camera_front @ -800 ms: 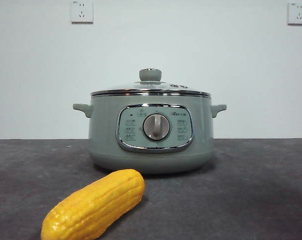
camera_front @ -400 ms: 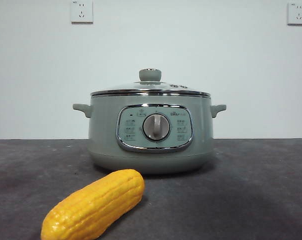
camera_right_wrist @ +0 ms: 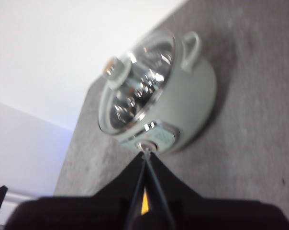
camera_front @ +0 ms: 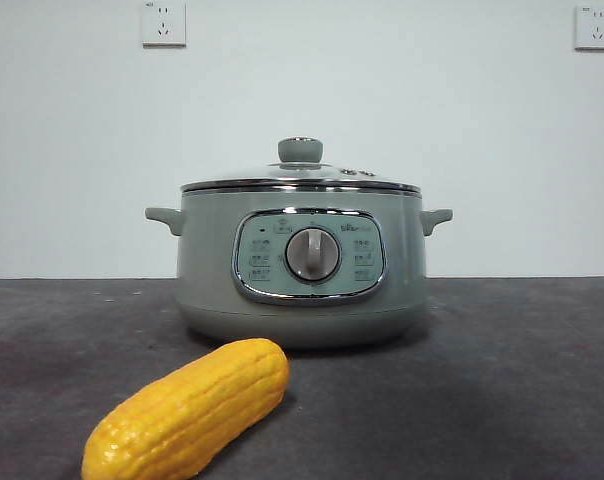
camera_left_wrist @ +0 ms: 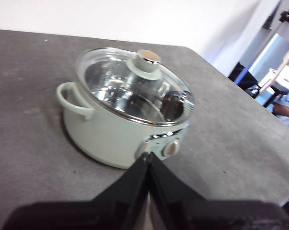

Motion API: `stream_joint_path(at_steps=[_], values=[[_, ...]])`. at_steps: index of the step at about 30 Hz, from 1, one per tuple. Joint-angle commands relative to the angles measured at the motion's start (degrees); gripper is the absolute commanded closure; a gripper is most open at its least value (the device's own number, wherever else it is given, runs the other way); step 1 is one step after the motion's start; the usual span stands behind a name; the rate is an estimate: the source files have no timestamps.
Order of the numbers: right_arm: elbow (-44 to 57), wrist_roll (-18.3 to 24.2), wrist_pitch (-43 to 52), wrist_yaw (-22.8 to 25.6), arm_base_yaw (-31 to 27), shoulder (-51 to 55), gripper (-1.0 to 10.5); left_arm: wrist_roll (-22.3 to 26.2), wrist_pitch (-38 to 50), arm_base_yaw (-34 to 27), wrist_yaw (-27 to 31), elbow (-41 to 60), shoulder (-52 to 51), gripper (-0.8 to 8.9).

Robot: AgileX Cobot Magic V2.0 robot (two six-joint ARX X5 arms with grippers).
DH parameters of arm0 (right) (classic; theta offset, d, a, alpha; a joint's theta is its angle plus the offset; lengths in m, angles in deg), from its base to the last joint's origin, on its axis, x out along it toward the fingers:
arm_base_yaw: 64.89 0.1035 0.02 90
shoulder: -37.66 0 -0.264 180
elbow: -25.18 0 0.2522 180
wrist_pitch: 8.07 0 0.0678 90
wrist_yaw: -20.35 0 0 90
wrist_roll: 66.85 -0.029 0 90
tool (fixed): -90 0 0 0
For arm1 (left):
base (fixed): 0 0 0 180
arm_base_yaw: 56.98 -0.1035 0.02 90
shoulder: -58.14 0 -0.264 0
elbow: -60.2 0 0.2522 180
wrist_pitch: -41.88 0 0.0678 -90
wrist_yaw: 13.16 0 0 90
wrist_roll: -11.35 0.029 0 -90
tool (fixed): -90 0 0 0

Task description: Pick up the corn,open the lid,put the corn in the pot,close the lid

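Front view: a pale sage-green electric pot (camera_front: 302, 265) stands on a dark grey table (camera_front: 522, 380), its glass lid (camera_front: 300, 176) seated on the rim and topped by a green knob (camera_front: 300, 150). A yellow corn cob (camera_front: 190, 410) lies on the table just in front of the pot, apart from it, angled toward the camera. Two wall sockets (camera_front: 163, 22) sit high on the white wall behind (neither arm appears here).

Left wrist view: the left gripper (camera_left_wrist: 148, 160), jaws pressed together and holding nothing, hangs above the table with the pot (camera_left_wrist: 116, 129) just beyond its tips. The lid (camera_left_wrist: 135, 88) is closed, and one side handle (camera_left_wrist: 72, 98) shows clearly. The corn is out of sight in this view.

Right wrist view: the right gripper (camera_right_wrist: 147, 158), jaws likewise closed and empty, points at the pot's (camera_right_wrist: 187, 105) silver dial (camera_right_wrist: 145, 145). A sliver of the corn (camera_right_wrist: 145, 203) shows between the jaw bases, below the gripper. The picture is blurred.
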Motion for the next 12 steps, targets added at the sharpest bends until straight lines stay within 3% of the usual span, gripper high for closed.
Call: stream_joint_path(at_steps=[1, 7, 12], values=[[-0.83, -1.16, -1.95, -1.11, 0.15, -2.67, 9.4, 0.46, -0.42, 1.38, -0.33, -0.94, -0.09, 8.18], [-2.29, -1.14, -4.85, -1.07, 4.74, -8.37, 9.4, 0.46, -1.38, 5.29, -0.31, -1.11, 0.0, 8.18], [-4.15, -1.6, -4.87, 3.28, 12.76, -13.79, 9.4, 0.48, -2.25, 8.33, -0.31, -1.11, 0.0, 8.18]])
